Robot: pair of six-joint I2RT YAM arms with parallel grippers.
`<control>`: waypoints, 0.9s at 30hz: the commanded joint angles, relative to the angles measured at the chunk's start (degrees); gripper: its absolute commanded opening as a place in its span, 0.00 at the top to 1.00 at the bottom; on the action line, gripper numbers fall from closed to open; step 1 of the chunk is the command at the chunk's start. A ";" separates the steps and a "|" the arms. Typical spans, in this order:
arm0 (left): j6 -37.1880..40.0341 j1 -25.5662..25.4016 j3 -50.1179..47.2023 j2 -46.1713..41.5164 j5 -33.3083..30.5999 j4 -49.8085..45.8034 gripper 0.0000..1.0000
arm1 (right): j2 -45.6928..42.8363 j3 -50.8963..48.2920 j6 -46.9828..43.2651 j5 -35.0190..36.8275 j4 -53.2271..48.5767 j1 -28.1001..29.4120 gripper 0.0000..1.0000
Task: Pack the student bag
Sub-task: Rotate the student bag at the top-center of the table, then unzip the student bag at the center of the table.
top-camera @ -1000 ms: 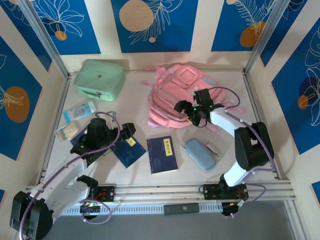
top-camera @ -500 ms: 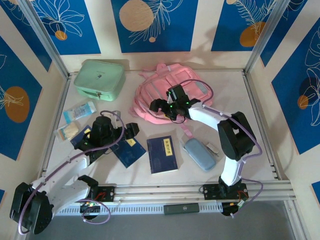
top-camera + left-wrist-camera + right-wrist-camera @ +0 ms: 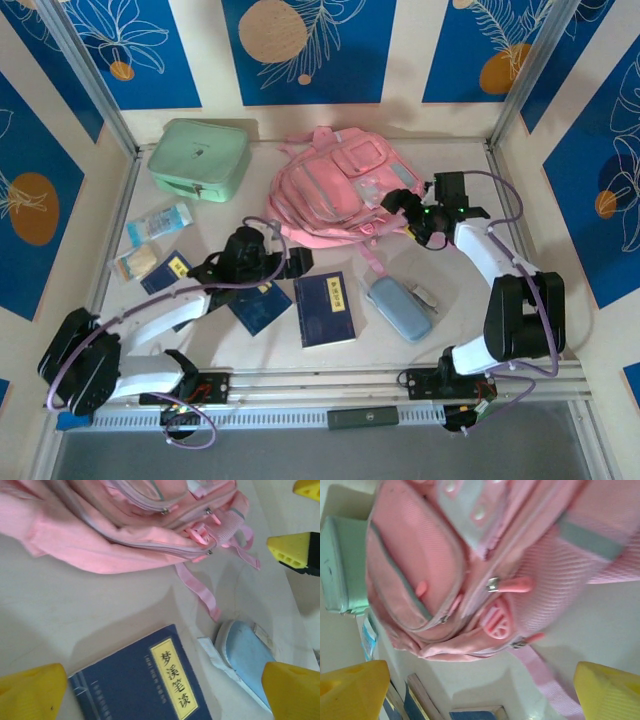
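The student bag (image 3: 340, 188) is lying flat at the far middle of the table (image 3: 470, 290), right of the mint green case (image 3: 198, 160), with 1 strap trailing toward the grey-blue pencil case (image 3: 400, 308). The right gripper (image 3: 402, 216) is hovering just beside the bag's right edge, fingers spread wide and grasping nothing. The left gripper (image 3: 283, 245) is hanging near the bag's near-left edge above the blue book (image 3: 145, 685), fingers released and empty.

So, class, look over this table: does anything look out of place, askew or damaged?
Nothing looks spilled or damaged. The student bag lies flat and skewed, one loose strap trailing towards the blue pencil case. The navy books lie at differing angles.
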 commanded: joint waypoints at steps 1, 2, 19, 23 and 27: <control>0.71 -3.06 4.81 4.33 -1.52 4.36 0.01 | 3.22 0.46 -0.17 -5.89 -0.98 -2.15 0.07; 0.73 -3.87 5.73 5.80 -2.19 4.77 0.01 | 4.46 0.90 0.26 -5.90 -0.71 -2.38 0.09; 1.58 -6.69 16.05 20.38 -5.16 3.77 0.01 | 19.42 5.57 6.97 -4.58 11.86 0.62 0.37; 2.05 -6.69 16.78 21.82 -5.33 3.33 0.01 | 22.04 6.85 7.33 -3.68 12.35 0.94 0.48; 1.84 -6.66 17.23 22.38 -4.89 2.56 0.01 | 23.42 6.67 7.66 -4.09 13.25 1.08 0.58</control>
